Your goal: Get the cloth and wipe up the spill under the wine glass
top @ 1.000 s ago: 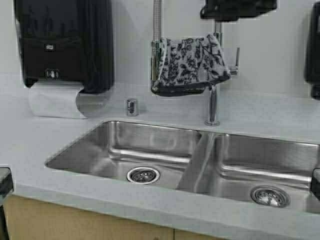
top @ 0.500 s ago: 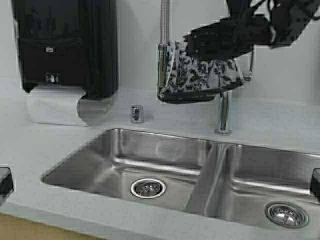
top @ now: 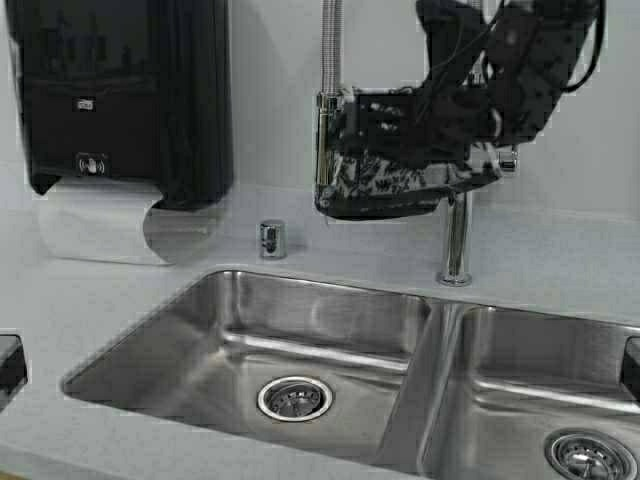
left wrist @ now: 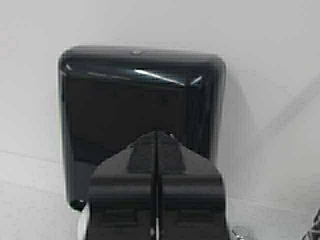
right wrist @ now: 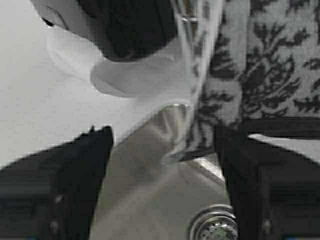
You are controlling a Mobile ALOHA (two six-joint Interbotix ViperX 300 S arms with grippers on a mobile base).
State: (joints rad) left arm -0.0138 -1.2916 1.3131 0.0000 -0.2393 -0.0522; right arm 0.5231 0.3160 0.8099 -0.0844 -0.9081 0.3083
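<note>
The cloth [top: 392, 186], a black, grey and white floral towel, hangs over the chrome faucet [top: 457, 232] above the sink. My right gripper [top: 385, 122] is in front of its upper part. In the right wrist view the gripper [right wrist: 162, 175] is open, and the cloth [right wrist: 265, 65] and the faucet's hose [right wrist: 192, 75] hang just beyond its fingers. One finger [right wrist: 260, 185] overlaps the cloth's lower edge. My left gripper [left wrist: 156, 134] is shut and empty, pointing at the black dispenser [left wrist: 140, 110]. The wine glass and the spill are out of view.
A double steel sink [top: 300, 330] is set in the grey counter [top: 90, 290]. A black paper towel dispenser [top: 120, 90] with white paper [top: 95, 225] hangs on the wall at left. A small chrome cap [top: 272, 238] stands behind the sink.
The robot has moved, so the scene has shifted right and down in the high view. My right arm has come down from the top and now covers the cloth's upper part.
</note>
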